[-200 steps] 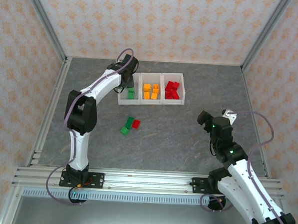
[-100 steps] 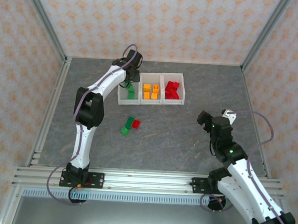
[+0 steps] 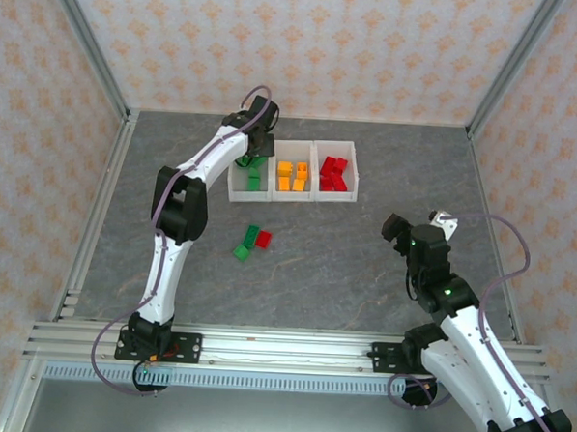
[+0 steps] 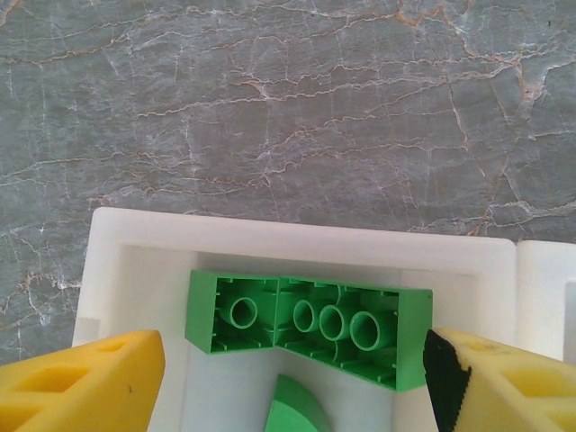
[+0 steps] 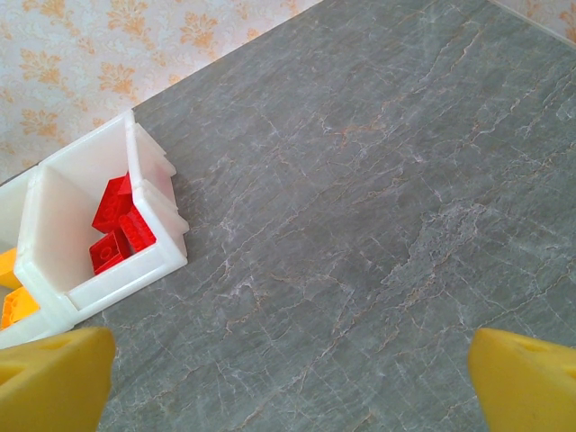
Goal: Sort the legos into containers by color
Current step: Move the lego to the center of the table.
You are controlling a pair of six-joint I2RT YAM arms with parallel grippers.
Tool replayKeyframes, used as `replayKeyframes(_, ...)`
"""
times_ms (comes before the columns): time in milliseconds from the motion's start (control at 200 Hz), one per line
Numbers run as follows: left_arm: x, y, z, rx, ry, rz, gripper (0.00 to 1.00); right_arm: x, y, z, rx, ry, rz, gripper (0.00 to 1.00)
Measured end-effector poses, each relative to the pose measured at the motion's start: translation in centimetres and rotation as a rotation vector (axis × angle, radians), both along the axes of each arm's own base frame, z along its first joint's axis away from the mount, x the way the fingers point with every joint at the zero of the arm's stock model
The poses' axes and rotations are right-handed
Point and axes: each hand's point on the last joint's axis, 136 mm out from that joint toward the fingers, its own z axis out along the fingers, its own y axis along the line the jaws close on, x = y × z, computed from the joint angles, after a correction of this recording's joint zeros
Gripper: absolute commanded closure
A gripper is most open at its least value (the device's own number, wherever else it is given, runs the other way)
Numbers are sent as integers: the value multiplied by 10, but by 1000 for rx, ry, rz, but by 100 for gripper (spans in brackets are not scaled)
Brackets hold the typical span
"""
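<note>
Three joined white containers (image 3: 291,199) stand at the back of the table. The left one (image 4: 135,261) holds green legos (image 4: 306,328), lying hollow side up, and a rounded green piece (image 4: 297,409). Orange legos (image 3: 292,175) lie in the middle one and red legos (image 3: 333,173) in the right one (image 5: 54,216). My left gripper (image 3: 251,156) hangs over the left container, open (image 4: 292,387), its yellow fingers either side of the green legos and holding nothing. Two green legos (image 3: 248,241) and one red lego (image 3: 264,239) lie loose on the table. My right gripper (image 3: 399,228) hovers open (image 5: 288,387) over bare table.
Metal frame posts and patterned walls close in the grey stone-patterned table (image 3: 369,162) at the back and sides. A rail (image 3: 282,346) runs along the near edge by the arm bases. The loose legos lie well in front of the containers.
My left arm has swung its elbow toward the containers and its wrist has shifted a little right and back over the left container. The right arm has not moved.
</note>
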Motion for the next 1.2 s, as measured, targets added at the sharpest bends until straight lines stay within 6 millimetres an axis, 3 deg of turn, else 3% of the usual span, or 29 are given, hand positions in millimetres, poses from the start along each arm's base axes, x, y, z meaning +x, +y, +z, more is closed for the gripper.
replayKeyframes(190,-1,2,1,10,0,-2,10,0,0,0,0,0,0,0)
replayKeyframes(320,-14,5,6,16,9,-11,8,0,0,0,0,0,0,0)
replayKeyframes(445,-39,11,20,2,7,-17,3,0,0,0,0,0,0,0)
replayKeyframes(661,-108,16,39,-29,13,-23,1,0,1,0,4,0,7,0)
replayKeyframes(801,-143,-4,35,-40,39,-71,1,0,3,0,9,1,16,0)
replayKeyframes(1036,-208,-71,-5,-9,160,-268,5,0,4,0,14,2,22,0)
replayKeyframes(1196,-241,-82,-22,-18,220,-310,18,0,4,1,16,-2,23,0)
